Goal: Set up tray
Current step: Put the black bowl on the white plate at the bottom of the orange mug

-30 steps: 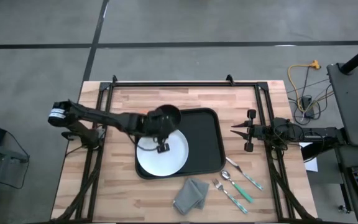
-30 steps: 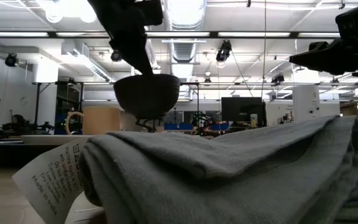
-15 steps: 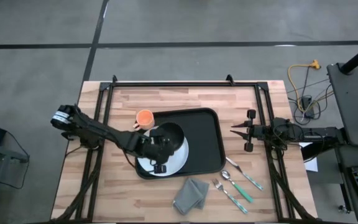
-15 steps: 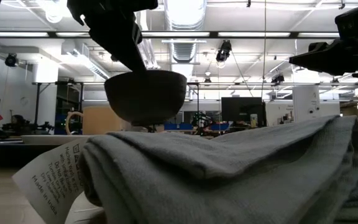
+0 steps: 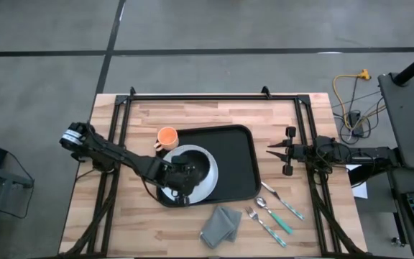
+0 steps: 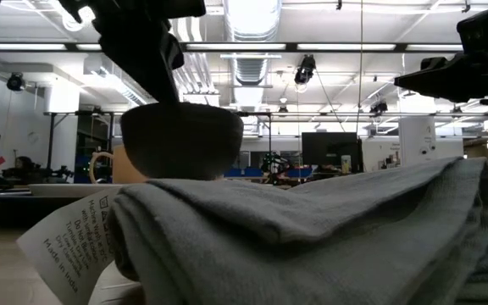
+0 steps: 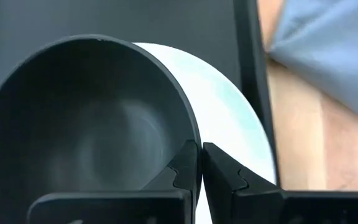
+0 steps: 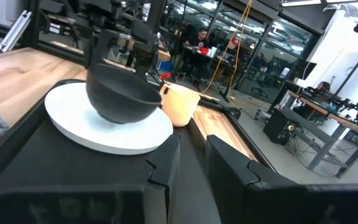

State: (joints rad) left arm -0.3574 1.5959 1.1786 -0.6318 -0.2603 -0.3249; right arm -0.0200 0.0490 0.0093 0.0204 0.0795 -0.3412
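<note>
Tray [image 5: 237, 164]: black, rectangular, rounded corners, low rim; lies flat at the middle of the wooden surface [image 5: 192, 115].

White plate [image 5: 205, 183]: round, inside the tray's left half, near its front-left corner.

Dark bowl [image 5: 192, 167]: upright, over the plate. The right wrist view shows its base on or just above the plate; contact cannot be confirmed.

Left hand [image 5: 180, 178]: over the plate, fingers pinching the bowl's rim, one finger inside the wall and one outside, as the left wrist view shows.

Orange cup [image 5: 167, 137]: in the tray's back-left corner.

Grey cloth [image 5: 221, 225]: folded, on the surface in front of the tray.

Cutlery [image 5: 273, 213]: green-handled pieces, lying to the right of the cloth, off the tray's front-right corner.

Right hand [image 5: 272, 151]: beside the tray's right edge, well clear of it, fingers pressed nearly together, holding nothing.
</note>
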